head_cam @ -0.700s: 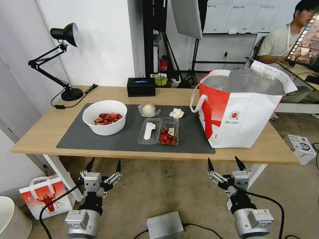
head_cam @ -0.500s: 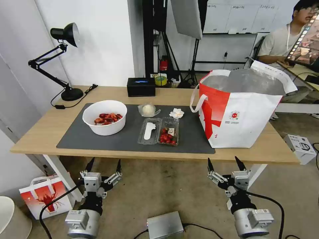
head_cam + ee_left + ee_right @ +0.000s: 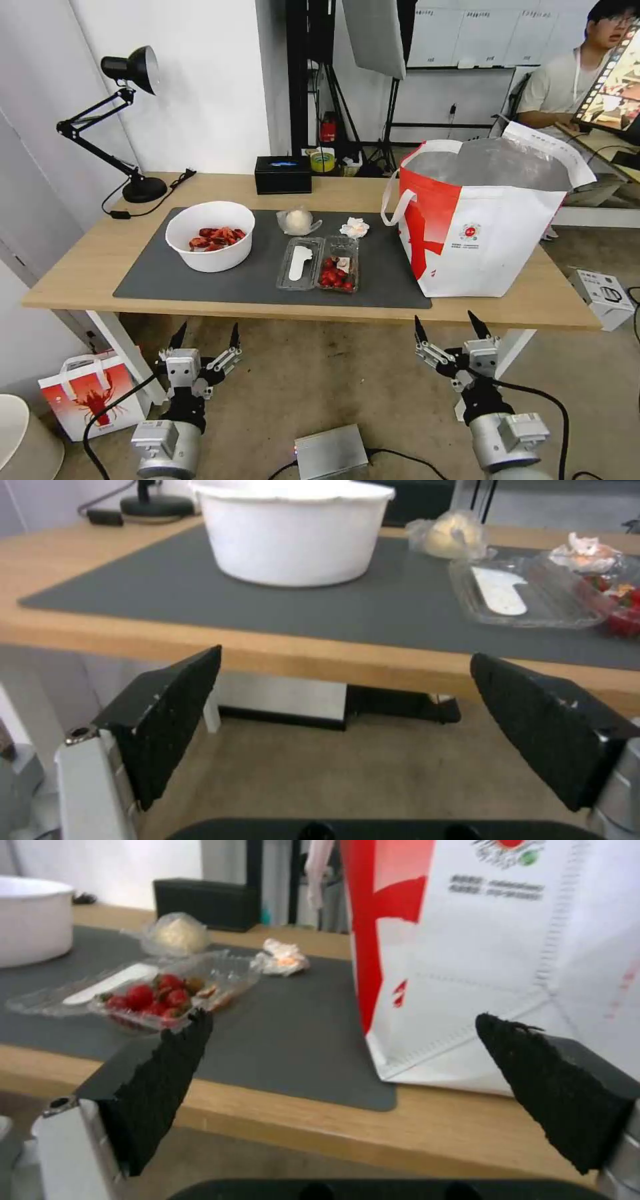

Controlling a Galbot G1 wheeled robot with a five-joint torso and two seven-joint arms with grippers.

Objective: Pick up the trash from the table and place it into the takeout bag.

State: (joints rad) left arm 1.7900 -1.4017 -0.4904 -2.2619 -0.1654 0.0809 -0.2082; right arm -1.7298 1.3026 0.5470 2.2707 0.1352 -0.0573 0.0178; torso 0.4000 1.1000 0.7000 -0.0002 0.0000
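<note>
Left gripper (image 3: 205, 336) and right gripper (image 3: 445, 323), both spread wide and empty, are held just above table height in front of the tabletop's (image 3: 87, 267) near edge. On the grey mat (image 3: 253, 277): white bowl of crayfish shells (image 3: 210, 235) toward the left edge, clamshell box (image 3: 320, 263) at centre, plastic wad (image 3: 297, 220) and crumpled tissue (image 3: 355, 228) behind it. Takeout bag (image 3: 487, 217) stands open at the right end.

On my table (image 3: 93, 267), mid-frame, the white bowl (image 3: 211, 235) of red shells sits left; plastic wad (image 3: 297, 219), tissue (image 3: 355, 227) and open clamshell box (image 3: 319, 263) lie centre. The takeout bag (image 3: 483, 220) stands upright and open, right.
</note>
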